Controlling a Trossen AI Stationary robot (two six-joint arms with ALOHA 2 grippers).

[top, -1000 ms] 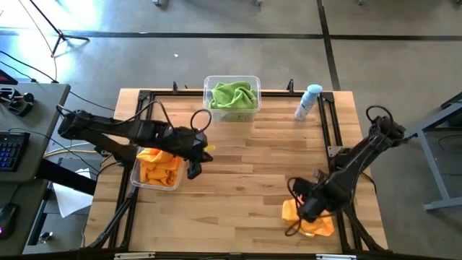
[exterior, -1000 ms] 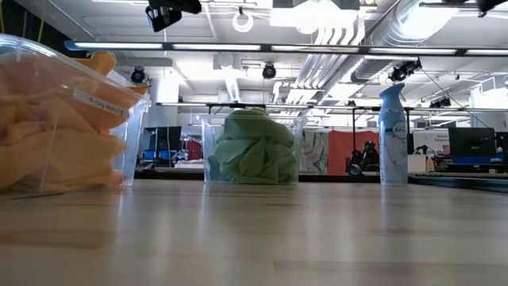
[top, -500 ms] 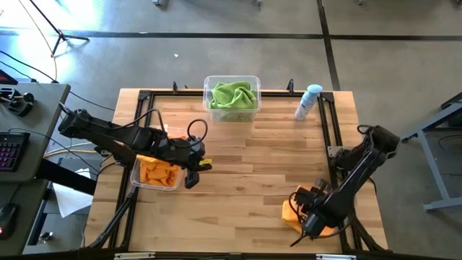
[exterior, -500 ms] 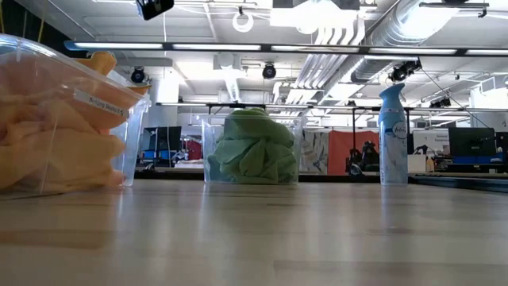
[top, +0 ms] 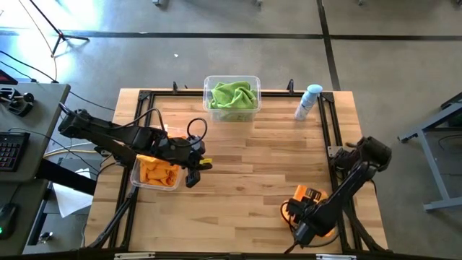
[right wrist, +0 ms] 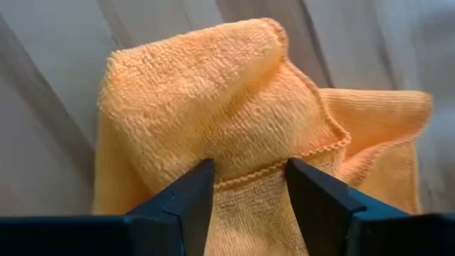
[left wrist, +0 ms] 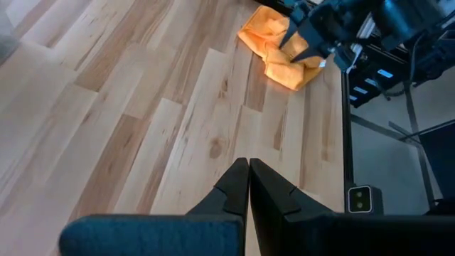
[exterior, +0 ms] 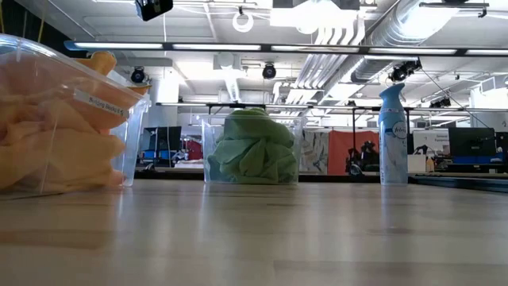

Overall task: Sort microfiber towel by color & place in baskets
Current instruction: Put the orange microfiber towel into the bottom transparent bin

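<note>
One orange microfiber towel [top: 288,212] lies crumpled on the table near its right front corner, also seen in the left wrist view [left wrist: 274,43]. My right gripper [top: 303,225] points down over it, open, with a raised fold and hem [right wrist: 249,174] between the fingers. My left gripper [left wrist: 247,179] is shut on nothing, above the table beside the left basket [top: 155,172] of orange towels. The far basket [top: 232,97] holds green towels [exterior: 252,151]. My right gripper comes at the orange towel from above, pointing down, one finger [right wrist: 183,203] on each side of a raised fold near the hem [right wrist: 270,171]. I cannot tell whether the fingertips touch the cloth. The towel lies on the table.
A spray bottle [top: 308,101] stands at the far right of the table, right of the green basket. Black frame rails [top: 328,123] run along the table's edges. The bare wooden middle [top: 245,166] lies between the two arms.
My right gripper has come down onto the orange towel and moved toward the table's near edge. My left arm has swung a little toward the near edge, beside the orange basket, and then kept still.
</note>
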